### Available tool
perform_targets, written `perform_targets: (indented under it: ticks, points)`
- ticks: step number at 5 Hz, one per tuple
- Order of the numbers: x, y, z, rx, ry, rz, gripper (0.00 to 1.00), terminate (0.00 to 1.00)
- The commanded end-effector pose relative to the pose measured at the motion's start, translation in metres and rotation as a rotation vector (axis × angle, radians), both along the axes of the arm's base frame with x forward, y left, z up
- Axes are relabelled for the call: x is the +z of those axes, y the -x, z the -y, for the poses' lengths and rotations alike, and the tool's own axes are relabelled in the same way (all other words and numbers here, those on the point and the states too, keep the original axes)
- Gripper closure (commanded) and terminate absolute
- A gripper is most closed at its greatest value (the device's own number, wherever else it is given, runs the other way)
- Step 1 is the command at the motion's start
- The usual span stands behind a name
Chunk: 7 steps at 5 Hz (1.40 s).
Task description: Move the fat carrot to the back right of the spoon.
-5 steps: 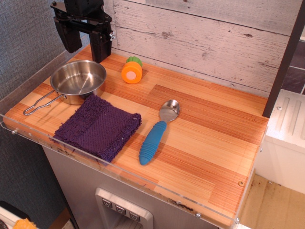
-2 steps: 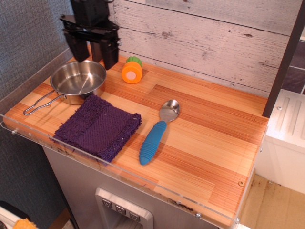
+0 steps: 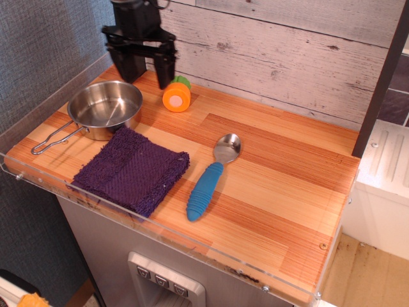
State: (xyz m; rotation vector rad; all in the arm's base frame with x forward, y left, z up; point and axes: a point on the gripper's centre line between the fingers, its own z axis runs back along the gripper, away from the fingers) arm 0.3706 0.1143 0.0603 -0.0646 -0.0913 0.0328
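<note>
One step was in hand: the reach. My gripper (image 3: 148,71) hung with fingers apart, just left of the fat carrot (image 3: 176,94), which lay on its side near the back wall, well apart from the spoon (image 3: 211,177). Next I judged it needed centring over the carrot, then lowering.

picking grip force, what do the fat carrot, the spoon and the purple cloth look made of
Fat carrot: probably hard plastic, from its smooth, evenly orange body, paler flat end and green top.
Spoon: polished metal bowl that mirrors light; the ribbed matte blue handle looks like rubber or soft plastic.
Purple cloth: knitted or terry fabric, with a nubbly texture and folded edges.
</note>
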Motion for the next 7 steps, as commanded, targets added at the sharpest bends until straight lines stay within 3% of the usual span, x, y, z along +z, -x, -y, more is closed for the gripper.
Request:
perform_targets:
  ticks: [1,3,5,6,7]
  points:
    - [0.007,-0.031,0.004,0.028,-0.05,0.046,0.0,0.0]
    - [-0.008,-0.044,0.015,0.043,-0.043,0.05,0.0,0.0]
    - [-0.021,-0.044,0.018,0.047,-0.022,0.015,0.0,0.0]
    - [-0.008,-0.042,0.02,0.035,-0.018,0.04,1.0,0.0]
    - [0.017,-0.039,0.034,0.003,-0.004,0.084,1.0,0.0]
